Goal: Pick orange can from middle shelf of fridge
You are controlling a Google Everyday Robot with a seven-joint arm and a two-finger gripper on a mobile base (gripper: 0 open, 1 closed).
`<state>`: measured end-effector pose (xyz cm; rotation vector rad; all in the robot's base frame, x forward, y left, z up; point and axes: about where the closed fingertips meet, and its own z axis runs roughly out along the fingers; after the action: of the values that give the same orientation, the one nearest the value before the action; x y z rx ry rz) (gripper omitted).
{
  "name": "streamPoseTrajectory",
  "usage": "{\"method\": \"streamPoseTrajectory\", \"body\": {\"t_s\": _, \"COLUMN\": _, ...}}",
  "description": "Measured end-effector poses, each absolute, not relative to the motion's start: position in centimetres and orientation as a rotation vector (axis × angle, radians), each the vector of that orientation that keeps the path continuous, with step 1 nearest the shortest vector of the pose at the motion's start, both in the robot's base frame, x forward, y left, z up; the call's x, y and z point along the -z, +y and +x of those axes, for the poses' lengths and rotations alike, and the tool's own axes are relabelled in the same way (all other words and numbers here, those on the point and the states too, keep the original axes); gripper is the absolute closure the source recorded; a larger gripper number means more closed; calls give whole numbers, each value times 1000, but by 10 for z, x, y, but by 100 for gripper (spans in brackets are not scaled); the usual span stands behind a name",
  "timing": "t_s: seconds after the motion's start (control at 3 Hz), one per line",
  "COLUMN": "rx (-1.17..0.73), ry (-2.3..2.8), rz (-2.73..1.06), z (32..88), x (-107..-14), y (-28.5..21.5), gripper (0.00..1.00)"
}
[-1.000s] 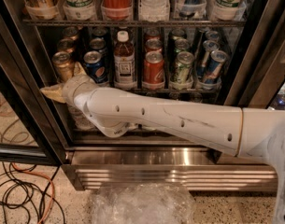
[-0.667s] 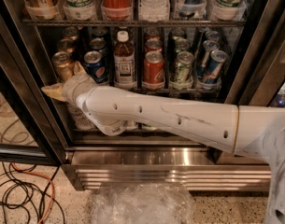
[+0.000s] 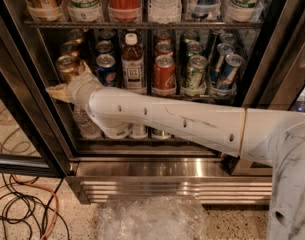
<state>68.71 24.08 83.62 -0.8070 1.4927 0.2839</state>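
Observation:
The orange can [image 3: 67, 67] stands upright at the front of the leftmost lane on the middle shelf [image 3: 207, 96] of the fridge [image 3: 272, 59]. More gold cans stand behind it. My gripper [image 3: 72, 86] is at the end of the white arm [image 3: 172, 121], just below and right of the orange can and right up against it. A tan part of the gripper sticks out to the left beneath the can. The arm hides the shelf's left front edge.
A blue Pepsi can [image 3: 106, 70], a brown bottle [image 3: 133, 64], a red Coca-Cola can [image 3: 164, 75] and green and blue cans stand to the right. Bottles fill the shelf above. The ribbed steel base [image 3: 167, 184] is below. Crumpled plastic [image 3: 152, 216] and cables [image 3: 22, 209] lie on the floor.
The arm has edged slightly toward the orange can. The blue Pepsi can has shifted slightly right.

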Motion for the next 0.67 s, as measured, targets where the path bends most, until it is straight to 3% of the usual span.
{"method": "streamPoseTrajectory", "body": {"t_s": 0.33, "rx": -284, "ry": 1493, "rz": -807, "z": 685, "x": -836, "y": 241, "gripper": 30}}
{"method": "streamPoseTrajectory", "body": {"t_s": 0.67, "rx": -290, "ry": 1476, "rz": -777, "z": 690, "x": -841, "y": 250, "gripper": 48}}
